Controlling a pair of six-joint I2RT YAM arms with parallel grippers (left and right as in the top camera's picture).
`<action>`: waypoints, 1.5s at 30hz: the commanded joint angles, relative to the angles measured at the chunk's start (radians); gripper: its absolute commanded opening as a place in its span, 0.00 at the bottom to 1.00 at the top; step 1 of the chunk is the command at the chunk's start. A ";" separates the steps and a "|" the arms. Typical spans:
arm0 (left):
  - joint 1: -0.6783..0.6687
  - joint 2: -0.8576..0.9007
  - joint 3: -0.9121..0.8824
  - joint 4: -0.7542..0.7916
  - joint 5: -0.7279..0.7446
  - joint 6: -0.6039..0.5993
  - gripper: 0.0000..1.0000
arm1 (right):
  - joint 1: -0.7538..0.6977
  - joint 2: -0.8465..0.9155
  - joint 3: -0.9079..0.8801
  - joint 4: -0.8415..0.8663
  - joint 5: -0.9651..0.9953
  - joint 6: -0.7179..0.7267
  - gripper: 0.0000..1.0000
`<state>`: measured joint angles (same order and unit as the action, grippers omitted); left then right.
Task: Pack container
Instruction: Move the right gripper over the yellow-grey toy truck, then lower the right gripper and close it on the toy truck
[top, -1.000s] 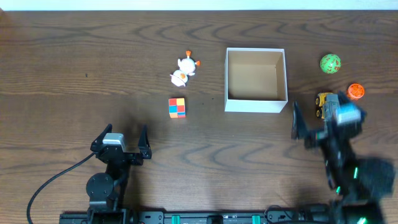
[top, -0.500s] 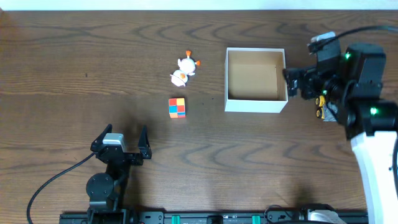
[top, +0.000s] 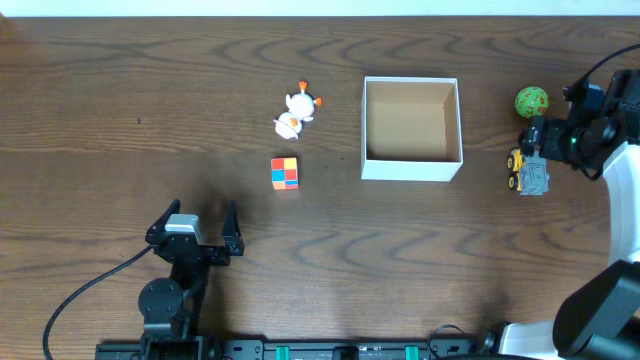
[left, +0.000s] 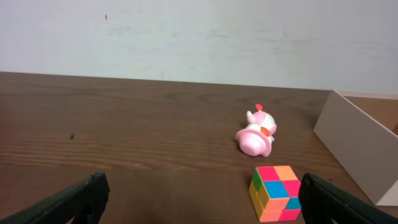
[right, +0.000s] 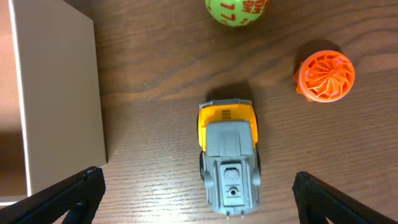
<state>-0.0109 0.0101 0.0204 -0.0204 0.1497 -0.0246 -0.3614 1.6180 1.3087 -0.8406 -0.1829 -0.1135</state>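
The container (top: 412, 168), a shallow white-walled box with a brown inside, stands right of centre with nothing in it; its wall also shows in the left wrist view (left: 354, 143) and the right wrist view (right: 59, 87). A yellow and grey toy truck (top: 528, 172) lies to its right. My right gripper (top: 553, 137) hangs open and empty above the truck (right: 227, 155), with its fingers (right: 199, 183) spread to either side of it. My left gripper (top: 197, 218) is open and empty near the front left (left: 202, 196), with a coloured cube (left: 277, 193) just ahead of its right finger.
A green ball (top: 531, 102) and an orange ribbed ball (right: 324, 74) lie beyond the truck. A white duck toy (top: 296, 112) and the coloured cube (top: 285, 173) lie left of the container. The right arm hides the orange ball from overhead.
My right arm has swung from the front right up over the container's right side and out to the far right, and now hangs above the truck. My left arm has not moved.
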 joint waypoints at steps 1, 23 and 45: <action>-0.003 -0.006 -0.016 -0.036 0.011 0.013 0.98 | -0.006 0.018 0.019 0.000 0.003 -0.011 0.99; -0.003 -0.006 -0.016 -0.036 0.011 0.013 0.98 | -0.004 0.217 0.019 -0.026 0.142 -0.093 0.99; -0.003 -0.006 -0.016 -0.036 0.011 0.013 0.98 | -0.004 0.217 0.011 -0.015 0.092 -0.258 0.99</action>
<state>-0.0109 0.0101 0.0204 -0.0204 0.1497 -0.0246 -0.3614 1.8305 1.3102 -0.8581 -0.0769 -0.3473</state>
